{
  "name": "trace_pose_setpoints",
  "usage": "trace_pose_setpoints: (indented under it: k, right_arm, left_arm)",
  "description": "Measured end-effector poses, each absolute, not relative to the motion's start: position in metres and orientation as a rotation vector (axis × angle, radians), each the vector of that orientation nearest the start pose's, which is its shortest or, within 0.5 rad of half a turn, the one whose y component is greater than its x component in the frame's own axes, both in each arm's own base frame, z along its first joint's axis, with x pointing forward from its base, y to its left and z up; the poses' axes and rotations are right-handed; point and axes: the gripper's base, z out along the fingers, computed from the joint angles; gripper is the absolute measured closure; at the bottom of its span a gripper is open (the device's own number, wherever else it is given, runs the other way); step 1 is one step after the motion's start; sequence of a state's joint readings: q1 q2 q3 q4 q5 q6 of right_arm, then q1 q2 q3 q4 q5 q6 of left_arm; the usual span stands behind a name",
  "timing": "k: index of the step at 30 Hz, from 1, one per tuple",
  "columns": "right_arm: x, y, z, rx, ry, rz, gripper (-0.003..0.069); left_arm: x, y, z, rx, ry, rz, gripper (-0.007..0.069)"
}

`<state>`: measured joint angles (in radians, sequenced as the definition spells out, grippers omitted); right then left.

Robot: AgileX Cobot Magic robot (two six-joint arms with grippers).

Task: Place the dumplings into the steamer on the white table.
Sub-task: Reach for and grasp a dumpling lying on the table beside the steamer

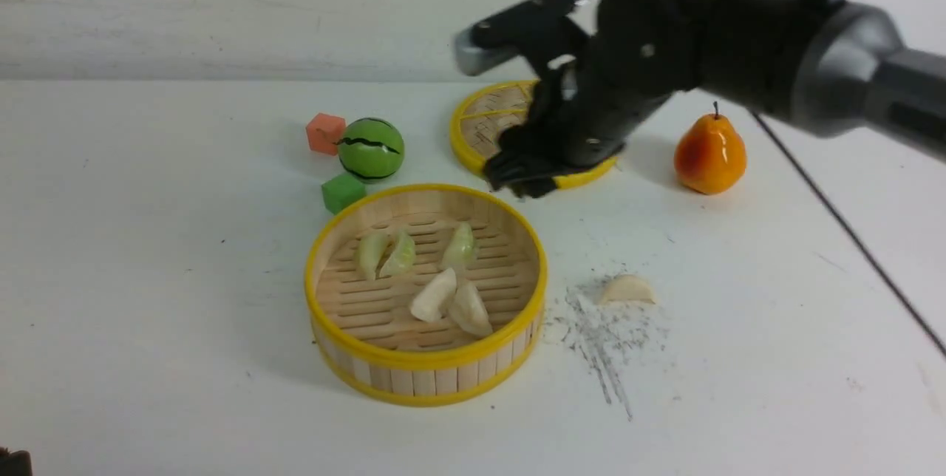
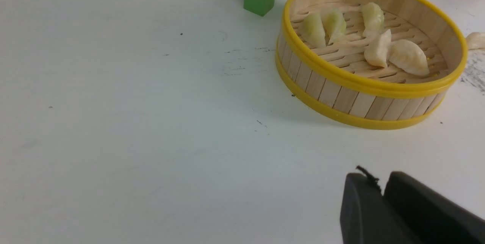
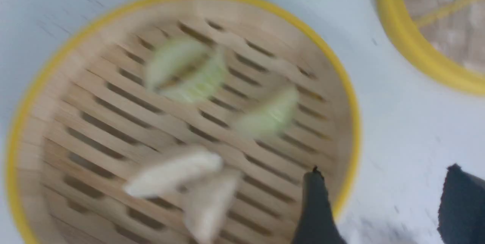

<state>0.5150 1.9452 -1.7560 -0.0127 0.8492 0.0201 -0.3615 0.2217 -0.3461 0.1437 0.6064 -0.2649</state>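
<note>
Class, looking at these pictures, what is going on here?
A robot is filling a bamboo steamer with dumplings. Five lie inside, three greenish and two white; one white dumpling is on the table beside it. The right gripper is open and empty above the table, while the left gripper holds nothing.

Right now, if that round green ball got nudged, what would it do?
The ball would probably roll, since it looks round. It might not get far on one side, as the orange cube and green cube sit close by. Its glossy skin suggests it could be slippery to pinch.
</note>
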Motion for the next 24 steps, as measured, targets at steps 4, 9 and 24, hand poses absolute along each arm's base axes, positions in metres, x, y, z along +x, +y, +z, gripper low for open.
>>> trace_pose_setpoints:
  k: [4, 9, 24]
  right_arm:
    - [0.405, 0.151, 0.247, -0.481, 2.716, 0.252, 0.0234]
    - [0.410, 0.131, 0.212, -0.685, 2.714, 0.297, 0.0237]
    - [0.431, 0.142, 0.165, -0.953, 2.538, 0.224, 0.0272]
  left_arm:
    - [0.056, -0.013, 0.262, 0.157, 1.962, -0.254, 0.0538]
    - [0.057, -0.014, 0.263, 0.158, 1.951, -0.257, 0.0536]
    - [0.057, -0.014, 0.264, 0.158, 1.943, -0.259, 0.0533]
